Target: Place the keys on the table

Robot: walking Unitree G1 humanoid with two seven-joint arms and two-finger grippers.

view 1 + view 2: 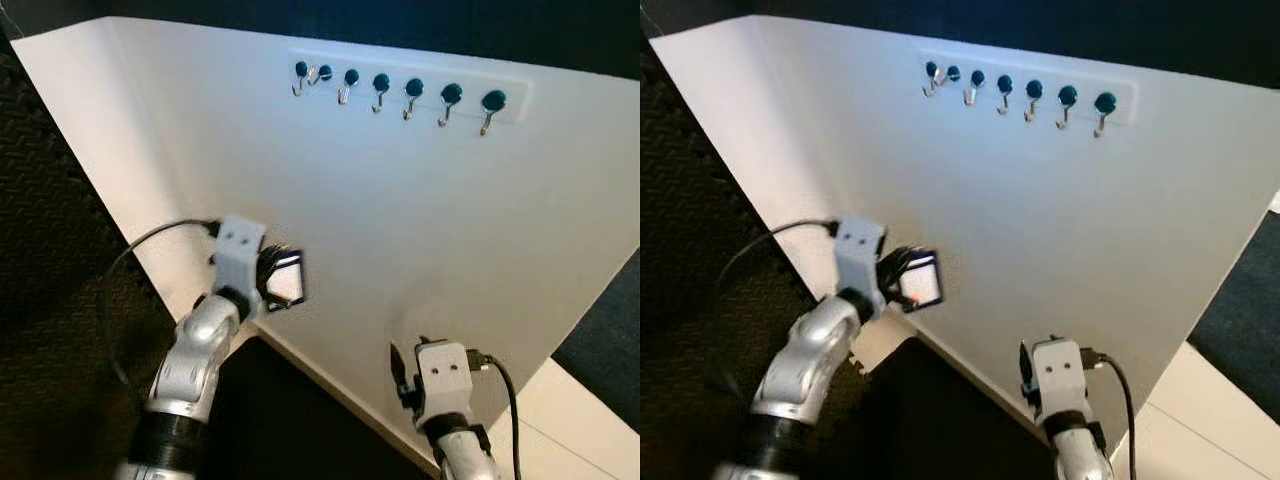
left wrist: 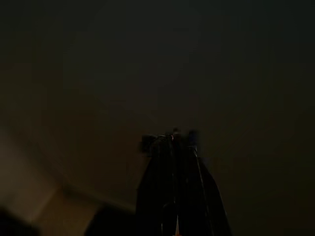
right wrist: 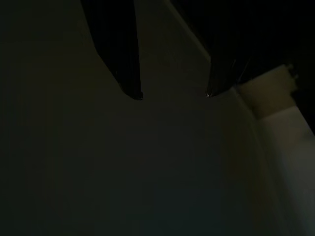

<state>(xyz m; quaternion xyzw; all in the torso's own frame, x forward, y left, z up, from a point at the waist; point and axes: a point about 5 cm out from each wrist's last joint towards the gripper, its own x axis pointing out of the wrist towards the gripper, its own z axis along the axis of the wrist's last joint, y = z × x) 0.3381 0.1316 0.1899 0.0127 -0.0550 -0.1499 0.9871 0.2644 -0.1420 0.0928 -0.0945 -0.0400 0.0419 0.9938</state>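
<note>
Left claw (image 1: 285,280) pinching keys (image 1: 287,283), hook rack (image 1: 400,90) well above it. Right claw (image 3: 172,93) spread, idle. Next prob: find tabletop, set keys down.

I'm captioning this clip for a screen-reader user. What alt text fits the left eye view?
The robot's left gripper, raised against a white wall, holds a small dark-framed tag in its black fingers. High on the wall runs a rack of hooks with dark round knobs, nothing hanging from them. The right gripper sits low, near the wall's bottom edge.
</note>
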